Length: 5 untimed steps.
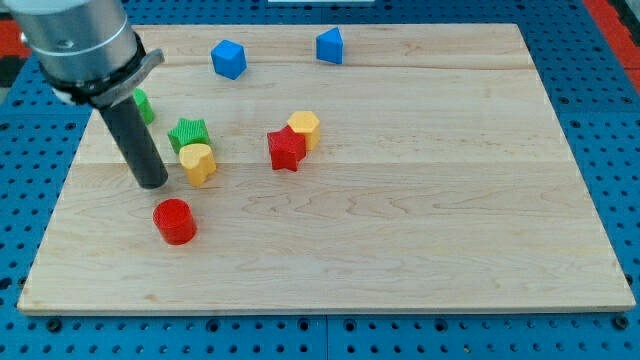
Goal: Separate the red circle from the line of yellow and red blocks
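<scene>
The wooden board (400,250) lay on a blue perforated table (620,150), and the items are listed from the view's bottom toward its top. Nearest the bottom edge stood the red circle (175,221), a short upright cylinder, apart from every other block. My tip (153,183) rested on the board at roughly 11 o'clock from the red circle, close to it, though contact could not be confirmed. The arm carried no pincer; it ended in a plain dark rod, so there was nothing to be released or clenched, and nothing was grasped. At 3 o'clock from my tip, just beside it, sat the yellow block (199,163), its shape rounded and not clearly readable. The green star (188,132) touched that yellow block at its 11 o'clock side. At 3 o'clock from this pair, well apart, the red star (286,149) stood in contact with the yellow hexagon (304,129), which lay at 1 o'clock from it. A second green block (143,105) showed at 12 o'clock from my tip, partly hidden behind the rod and arm housing, so its shape could not be determined. Farthest away, near the view's top edge, were two blue blocks: the blue block on the left (228,58) and the blue block on the right (330,45), well apart from each other.
</scene>
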Tool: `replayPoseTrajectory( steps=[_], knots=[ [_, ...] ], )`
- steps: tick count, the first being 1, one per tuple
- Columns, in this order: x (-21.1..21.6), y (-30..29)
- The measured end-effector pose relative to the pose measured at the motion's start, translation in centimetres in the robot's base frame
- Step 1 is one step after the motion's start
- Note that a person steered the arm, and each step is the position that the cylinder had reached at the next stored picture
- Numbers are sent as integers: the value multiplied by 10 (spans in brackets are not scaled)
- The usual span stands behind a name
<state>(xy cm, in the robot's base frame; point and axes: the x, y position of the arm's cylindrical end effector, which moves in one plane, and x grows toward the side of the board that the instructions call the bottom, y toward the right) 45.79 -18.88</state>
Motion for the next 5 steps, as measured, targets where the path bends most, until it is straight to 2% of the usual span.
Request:
replayPoseTrajectory(
  steps=[2, 5],
  knots=[
    [-18, -3],
    [-6, 38]
  ],
)
